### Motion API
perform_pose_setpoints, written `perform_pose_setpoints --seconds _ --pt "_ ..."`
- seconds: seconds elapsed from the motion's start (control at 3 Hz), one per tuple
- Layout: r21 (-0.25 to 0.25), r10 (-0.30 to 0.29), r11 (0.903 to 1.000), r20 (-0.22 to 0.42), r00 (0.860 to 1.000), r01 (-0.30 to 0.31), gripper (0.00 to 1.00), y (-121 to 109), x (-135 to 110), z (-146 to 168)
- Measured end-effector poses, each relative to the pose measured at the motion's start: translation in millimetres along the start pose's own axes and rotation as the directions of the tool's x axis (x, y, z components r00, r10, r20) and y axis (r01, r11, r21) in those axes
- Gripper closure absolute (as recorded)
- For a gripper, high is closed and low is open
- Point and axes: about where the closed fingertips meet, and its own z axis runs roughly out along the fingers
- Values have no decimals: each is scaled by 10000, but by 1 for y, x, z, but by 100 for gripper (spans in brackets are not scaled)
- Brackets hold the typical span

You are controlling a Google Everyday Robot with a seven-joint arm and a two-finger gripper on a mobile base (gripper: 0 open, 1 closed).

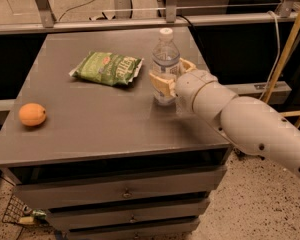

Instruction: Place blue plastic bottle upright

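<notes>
The blue plastic bottle (165, 54), clear with a white cap and a pale label, stands upright on the grey table top (90, 119) right of the middle. My gripper (172, 77) comes in from the right and sits around the bottle's lower half. One cream finger (159, 85) is on the bottle's near left side and the other (188, 64) on its far right side. Both fingers are opening around the bottle. The bottle's base is on the table.
A green snack bag (108, 68) lies flat just left of the bottle. An orange (32, 114) sits near the table's left edge. Drawers are below the table front. A metal rail (140, 23) runs behind the table, and a yellow pole (285, 49) stands at the right.
</notes>
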Motion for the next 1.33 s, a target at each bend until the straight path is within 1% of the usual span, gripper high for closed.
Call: perform_pose_setpoints --seconds 0.67,1.0,1.33 --pt "-23 -15 10000 10 10000 15 5 1 -1 1" --pt "-36 -23 10000 15 10000 23 0 2 -2 1" --pt "32 -335 9994 -27 9994 335 0 -3 -8 -9"
